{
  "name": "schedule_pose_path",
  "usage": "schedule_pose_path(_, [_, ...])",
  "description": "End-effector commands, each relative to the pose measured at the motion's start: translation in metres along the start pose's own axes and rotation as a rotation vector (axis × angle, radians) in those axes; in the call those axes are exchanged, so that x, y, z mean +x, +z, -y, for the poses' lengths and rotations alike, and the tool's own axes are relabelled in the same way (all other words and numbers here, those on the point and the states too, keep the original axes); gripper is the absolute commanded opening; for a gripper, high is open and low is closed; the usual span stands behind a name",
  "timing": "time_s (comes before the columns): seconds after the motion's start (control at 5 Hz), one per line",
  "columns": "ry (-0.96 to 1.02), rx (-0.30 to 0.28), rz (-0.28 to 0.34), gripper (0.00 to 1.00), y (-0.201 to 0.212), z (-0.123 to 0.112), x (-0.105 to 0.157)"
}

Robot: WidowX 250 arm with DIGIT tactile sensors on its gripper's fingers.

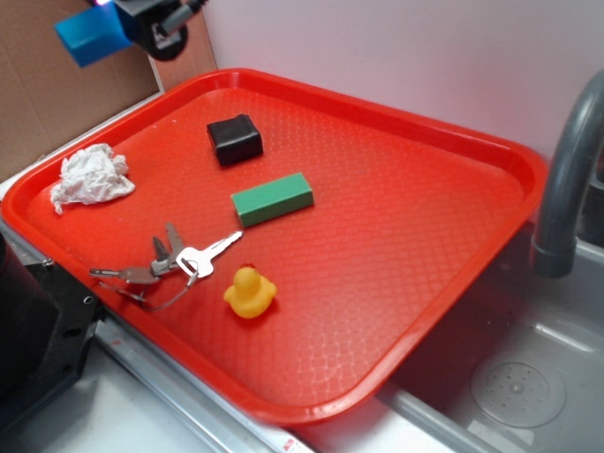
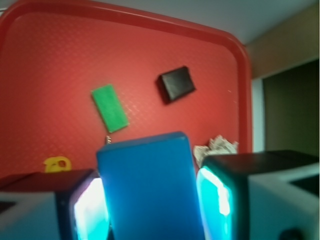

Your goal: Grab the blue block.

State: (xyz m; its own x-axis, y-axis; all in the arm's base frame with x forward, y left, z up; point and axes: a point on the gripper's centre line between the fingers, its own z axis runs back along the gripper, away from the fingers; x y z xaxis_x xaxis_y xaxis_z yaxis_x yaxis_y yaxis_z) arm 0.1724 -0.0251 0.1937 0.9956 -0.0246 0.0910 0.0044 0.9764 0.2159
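Observation:
The blue block [image 1: 92, 38] is a bright blue brick held high above the far left corner of the red tray [image 1: 444, 236]. My gripper [image 1: 142, 26] is shut on it at the top left of the exterior view. In the wrist view the blue block [image 2: 150, 185] fills the gap between the two fingers [image 2: 90, 210], pressed on both sides, and the gripper [image 2: 152, 210] looks down on the tray [image 2: 50, 60] from well above.
On the tray lie a green block [image 1: 273, 198], a small black block [image 1: 235, 139], a crumpled white tissue [image 1: 92, 176], a bunch of keys [image 1: 175, 261] and a yellow rubber duck [image 1: 249, 292]. A grey faucet [image 1: 566, 179] and sink [image 1: 510, 387] stand at the right.

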Motion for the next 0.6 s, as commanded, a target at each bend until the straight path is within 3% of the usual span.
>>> schedule_pose_path(0.0, [0.188,-0.07,0.007,0.0,0.027,-0.002,0.008])
schedule_pose_path(0.4, [0.257,-0.082,0.008,0.0,0.02,-0.016,0.007])
